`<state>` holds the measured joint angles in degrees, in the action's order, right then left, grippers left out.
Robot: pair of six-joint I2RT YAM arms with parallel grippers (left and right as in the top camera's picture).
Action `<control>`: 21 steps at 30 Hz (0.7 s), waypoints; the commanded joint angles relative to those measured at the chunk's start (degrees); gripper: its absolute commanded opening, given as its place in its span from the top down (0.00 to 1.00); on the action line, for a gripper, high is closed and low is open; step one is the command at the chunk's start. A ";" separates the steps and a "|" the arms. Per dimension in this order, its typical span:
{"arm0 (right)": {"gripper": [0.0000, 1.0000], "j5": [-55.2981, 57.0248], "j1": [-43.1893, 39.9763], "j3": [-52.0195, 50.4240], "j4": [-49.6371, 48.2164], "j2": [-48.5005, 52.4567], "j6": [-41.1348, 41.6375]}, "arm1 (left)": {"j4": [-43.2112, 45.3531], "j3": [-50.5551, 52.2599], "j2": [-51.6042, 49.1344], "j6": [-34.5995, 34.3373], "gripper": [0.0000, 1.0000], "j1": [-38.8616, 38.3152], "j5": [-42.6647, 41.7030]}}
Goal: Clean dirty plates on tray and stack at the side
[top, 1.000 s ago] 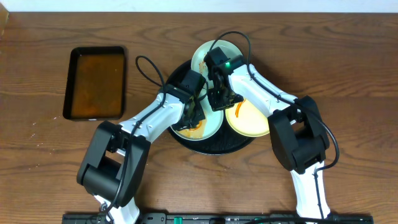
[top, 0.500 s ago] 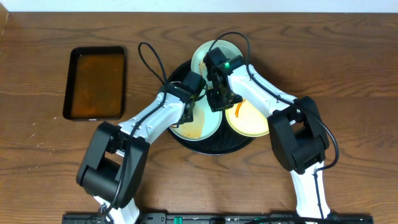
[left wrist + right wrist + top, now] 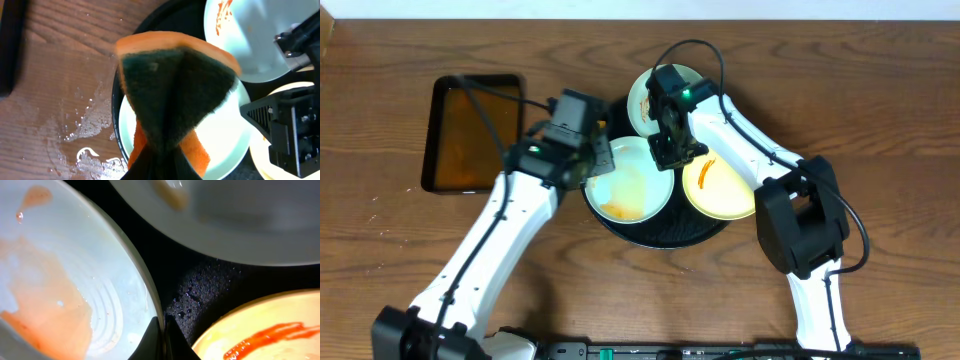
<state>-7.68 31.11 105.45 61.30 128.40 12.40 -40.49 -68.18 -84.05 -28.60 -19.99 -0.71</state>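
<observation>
Three plates lie on the round black tray [image 3: 665, 232]. A mint-blue plate [image 3: 630, 185] with a smeared orange wash sits at the front left, also showing in the right wrist view [image 3: 75, 280]. A yellow plate [image 3: 720, 190] with an orange streak is at the right. A pale plate [image 3: 648, 95] is at the back. My right gripper [image 3: 666, 156] is shut on the mint plate's rim [image 3: 161, 330]. My left gripper [image 3: 592, 158] is shut on an orange-and-green sponge [image 3: 175, 90], held above the plate's left edge.
A small rectangular black tray of brown liquid [image 3: 475, 132] stands at the left. Water is spilled on the wood [image 3: 85, 135] beside the round tray. The right arm reaches across the tray from the right.
My left gripper lifted the sponge off the mint plate and moved left, toward the liquid tray. The plate's streaks are now a thin orange wash. The right gripper kept its hold.
</observation>
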 commanded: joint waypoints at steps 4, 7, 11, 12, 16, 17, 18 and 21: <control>0.99 6.84 0.66 4.02 1.49 -4.39 -4.07 | -2.19 -1.16 2.34 0.28 0.92 7.78 -13.99; 0.99 12.20 1.03 4.63 1.33 -6.67 -5.81 | -2.95 -1.16 2.34 0.31 0.93 9.22 -16.44; 0.99 19.93 1.36 6.14 1.31 -11.54 -6.60 | -2.97 -1.16 2.32 0.33 0.92 9.31 -16.44; 0.99 21.68 1.66 6.43 1.31 -13.05 -8.63 | -2.93 -1.16 2.27 0.33 0.93 9.31 -16.39; 0.99 29.55 3.54 6.54 1.33 -16.96 -13.00 | -2.75 -1.11 2.08 0.33 0.92 9.31 -16.41; 0.99 31.50 4.00 6.54 1.29 -17.42 -14.12 | -2.75 -1.07 2.08 0.31 0.92 9.31 -16.39; 0.99 33.94 4.61 6.54 1.29 -17.68 -15.23 | -2.75 -1.05 2.08 0.31 0.92 9.31 -16.41; 0.99 43.80 6.95 6.51 1.25 -17.66 -15.96 | -2.34 -1.05 2.08 0.28 0.92 9.51 -16.20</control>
<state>24.38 35.81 111.07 62.59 110.69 -0.82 -43.22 -68.16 -82.50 -28.62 -10.92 -16.43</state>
